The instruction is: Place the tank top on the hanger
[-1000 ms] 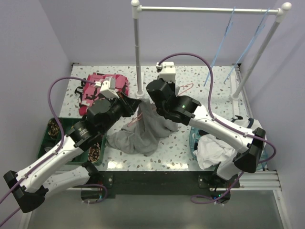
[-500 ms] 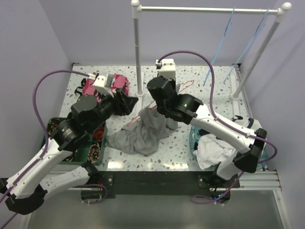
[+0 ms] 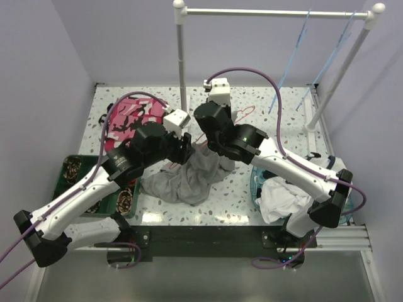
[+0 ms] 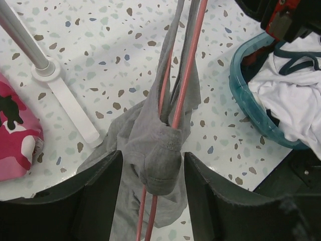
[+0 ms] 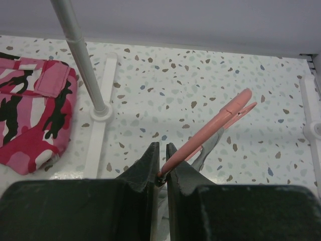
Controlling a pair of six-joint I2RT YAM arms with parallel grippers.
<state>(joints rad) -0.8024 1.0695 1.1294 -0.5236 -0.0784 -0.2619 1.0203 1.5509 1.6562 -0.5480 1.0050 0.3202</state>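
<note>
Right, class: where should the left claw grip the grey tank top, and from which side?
Grip the bunched fold of the tank top draped over the pink hanger, probably coming from the left, tilted slightly down, to straddle it. That fold stands proud there, while the rest lies slack.

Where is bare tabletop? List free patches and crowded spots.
Free: far right, between the rack post and the rack's right foot; a near strip between the tank top and the blue basket. Crowded: centre, around the hanger; left, camouflage cloth and green bin.

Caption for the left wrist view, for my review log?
Open left hand framing the grey tank top bunched over the pink hanger, speckled table below.
</note>
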